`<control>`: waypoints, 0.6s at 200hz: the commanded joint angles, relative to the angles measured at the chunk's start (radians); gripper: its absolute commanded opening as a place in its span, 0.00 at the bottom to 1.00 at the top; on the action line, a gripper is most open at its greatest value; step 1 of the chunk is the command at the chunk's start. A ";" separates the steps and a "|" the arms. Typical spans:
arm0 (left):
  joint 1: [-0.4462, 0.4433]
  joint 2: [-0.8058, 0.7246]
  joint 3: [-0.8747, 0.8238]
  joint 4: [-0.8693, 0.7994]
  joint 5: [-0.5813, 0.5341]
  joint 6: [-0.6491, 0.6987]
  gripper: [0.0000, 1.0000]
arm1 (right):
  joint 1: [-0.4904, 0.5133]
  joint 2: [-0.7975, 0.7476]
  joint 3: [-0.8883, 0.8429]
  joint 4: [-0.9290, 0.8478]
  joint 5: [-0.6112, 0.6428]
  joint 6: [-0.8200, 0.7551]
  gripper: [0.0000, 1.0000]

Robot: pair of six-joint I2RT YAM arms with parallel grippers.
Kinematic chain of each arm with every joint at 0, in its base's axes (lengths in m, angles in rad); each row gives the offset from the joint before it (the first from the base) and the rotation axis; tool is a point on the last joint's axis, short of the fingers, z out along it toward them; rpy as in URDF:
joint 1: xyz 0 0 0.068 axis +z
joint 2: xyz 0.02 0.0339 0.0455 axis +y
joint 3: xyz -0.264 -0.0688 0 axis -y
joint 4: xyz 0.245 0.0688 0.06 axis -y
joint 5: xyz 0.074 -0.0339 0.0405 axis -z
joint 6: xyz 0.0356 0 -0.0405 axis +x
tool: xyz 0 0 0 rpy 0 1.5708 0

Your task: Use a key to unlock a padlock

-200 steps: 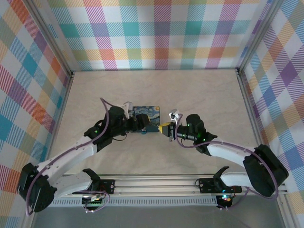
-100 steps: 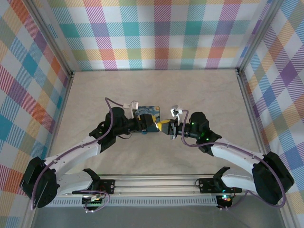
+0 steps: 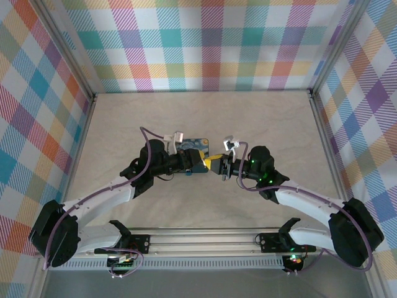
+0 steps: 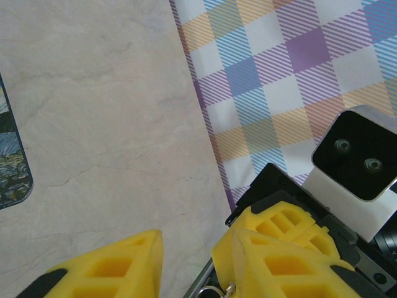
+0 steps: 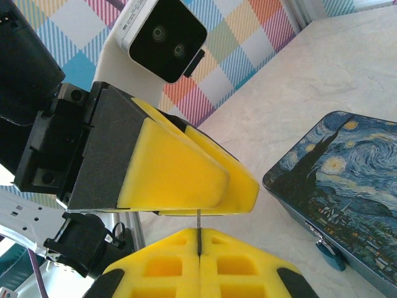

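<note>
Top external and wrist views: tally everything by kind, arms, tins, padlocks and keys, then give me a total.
Robot arms: 2 (left arm, right arm)
Starry-night tin: 1
Padlock: 1
Key: 1
Total: 5

A tiny padlock with a bluish-teal body lies low on the pale worktop, touching the near front edge of a starry-night painted tin, just beside the tin's small dark latch. It is far smaller than the tin. Its shackle is too small to make out, so whether it is locked cannot be told. From above, the padlock is a small teal speck just beside the tin's near edge. The key appears as a thin, dark metal sliver standing upright, edge-on, pinched between the closed yellow pads of the right end effector, raised above the worktop and apart from the padlock.
</note>
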 commanded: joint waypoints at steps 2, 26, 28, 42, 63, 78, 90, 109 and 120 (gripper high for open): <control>-0.016 0.008 -0.002 0.039 0.012 -0.004 0.29 | 0.006 0.010 0.033 0.063 -0.021 0.009 0.00; -0.017 0.006 -0.002 0.044 0.008 -0.006 0.24 | 0.006 0.018 0.033 0.066 -0.023 0.010 0.00; -0.018 0.007 -0.003 0.045 0.009 -0.006 0.23 | 0.006 0.018 0.032 0.068 -0.022 0.012 0.00; -0.018 0.007 -0.003 0.046 0.010 -0.009 0.20 | 0.008 0.023 0.032 0.077 -0.021 0.019 0.00; -0.019 0.008 -0.003 0.049 0.010 -0.013 0.18 | 0.007 0.030 0.031 0.091 -0.018 0.029 0.00; -0.019 0.008 -0.002 0.051 0.012 -0.015 0.17 | 0.008 0.035 0.033 0.096 -0.015 0.033 0.00; -0.020 0.009 -0.002 0.051 0.015 -0.015 0.17 | 0.008 0.039 0.037 0.097 -0.015 0.037 0.00; -0.021 0.006 -0.002 0.051 0.013 -0.011 0.17 | 0.008 0.049 0.040 0.100 -0.015 0.046 0.00; -0.021 0.007 -0.002 0.051 0.013 -0.012 0.16 | 0.008 0.053 0.042 0.098 -0.012 0.051 0.00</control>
